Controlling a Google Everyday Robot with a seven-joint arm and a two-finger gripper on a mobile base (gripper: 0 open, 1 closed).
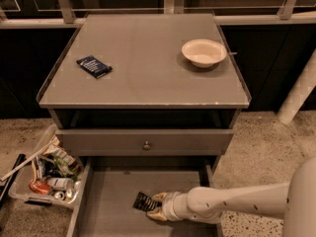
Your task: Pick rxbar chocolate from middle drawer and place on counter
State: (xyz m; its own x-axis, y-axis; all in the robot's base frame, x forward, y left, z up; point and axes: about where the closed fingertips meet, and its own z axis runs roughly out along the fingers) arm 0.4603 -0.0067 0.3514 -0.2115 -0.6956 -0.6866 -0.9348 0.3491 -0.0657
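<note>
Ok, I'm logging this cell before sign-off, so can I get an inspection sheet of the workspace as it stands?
Surface: counter, grey top, carries two items.
Job's things: rxbar chocolate lies flat on the floor of the open middle drawer.
Clutter: dark blue packet and white bowl on the counter; clear bin of odds and ends on the floor, left.
Grippers: gripper low in the middle drawer, at the bar's right edge.
Cables: nothing seen.
Surroundings: speckled floor; white post at right; upper drawer front shut.
</note>
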